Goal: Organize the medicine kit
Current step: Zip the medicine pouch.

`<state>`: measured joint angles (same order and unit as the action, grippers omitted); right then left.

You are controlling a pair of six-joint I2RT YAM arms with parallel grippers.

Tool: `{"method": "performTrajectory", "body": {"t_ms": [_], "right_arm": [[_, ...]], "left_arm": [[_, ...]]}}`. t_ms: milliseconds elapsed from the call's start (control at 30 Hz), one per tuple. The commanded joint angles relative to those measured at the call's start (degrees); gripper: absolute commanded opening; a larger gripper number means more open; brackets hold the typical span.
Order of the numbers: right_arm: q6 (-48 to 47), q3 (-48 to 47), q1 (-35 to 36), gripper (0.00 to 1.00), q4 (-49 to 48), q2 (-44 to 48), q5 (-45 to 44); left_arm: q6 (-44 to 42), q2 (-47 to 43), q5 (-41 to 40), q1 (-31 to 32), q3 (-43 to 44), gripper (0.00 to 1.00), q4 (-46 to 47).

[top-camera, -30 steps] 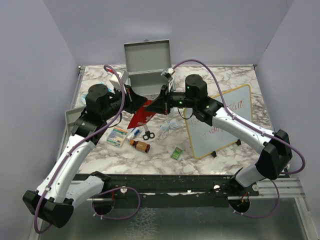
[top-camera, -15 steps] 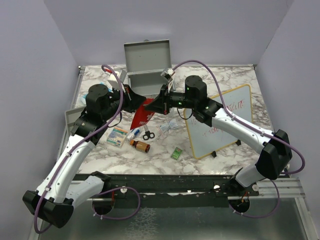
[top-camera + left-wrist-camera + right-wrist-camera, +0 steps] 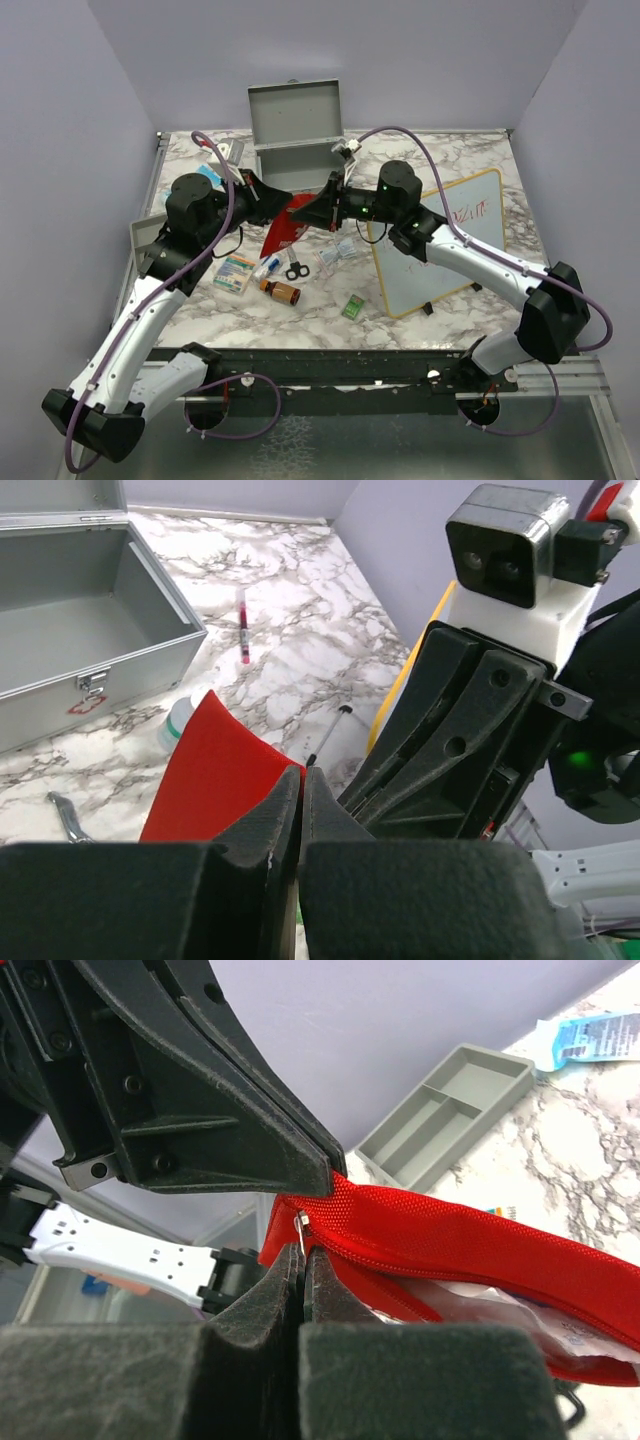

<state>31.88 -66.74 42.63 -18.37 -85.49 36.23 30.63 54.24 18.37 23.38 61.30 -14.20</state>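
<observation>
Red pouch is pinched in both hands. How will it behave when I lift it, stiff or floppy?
Likely floppy: the red pouch is woven fabric and sags from its pinched edge. Probably light, though white packets show inside, so contents may shift or spill if it tilts.

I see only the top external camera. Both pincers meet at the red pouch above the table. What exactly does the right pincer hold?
Observer: In the right wrist view, the right pincer is shut on the small metal zipper pull of the red pouch.
Operator: And the left one?
Observer: The left wrist view shows the left pincer shut on the pouch's fabric edge.
Operator: Is the pouch open?
Observer: Partly; the right wrist view shows white packets in the gap of the zipper.
</observation>
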Motion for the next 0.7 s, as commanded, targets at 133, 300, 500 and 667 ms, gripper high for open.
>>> {"method": "performTrajectory", "body": {"t_ms": [133,300,500,667], "right_arm": [[2.28,2.91,-1.59,0.01,-0.81,2.22,0.79],[-9.45,3.10,-1.58,0.01,4.42,2.85,1.37],[-20.12,1.13,-1.59,0.01,12.88,4.30,-3.32],[-19.44,0.95,-1.67,0.01,13.09,4.33,-4.49]], "left_arm": [[1.31,-4.87,-7.69,-0.52,2.81,0.00,4.18],[0.54,-3.71,-6.66,-0.52,4.30,0.00,2.16],[-1.44,-1.55,-6.60,-0.52,9.19,0.00,-3.84],[-0.69,-1.19,-5.06,-0.52,9.61,0.00,-3.91]]}}
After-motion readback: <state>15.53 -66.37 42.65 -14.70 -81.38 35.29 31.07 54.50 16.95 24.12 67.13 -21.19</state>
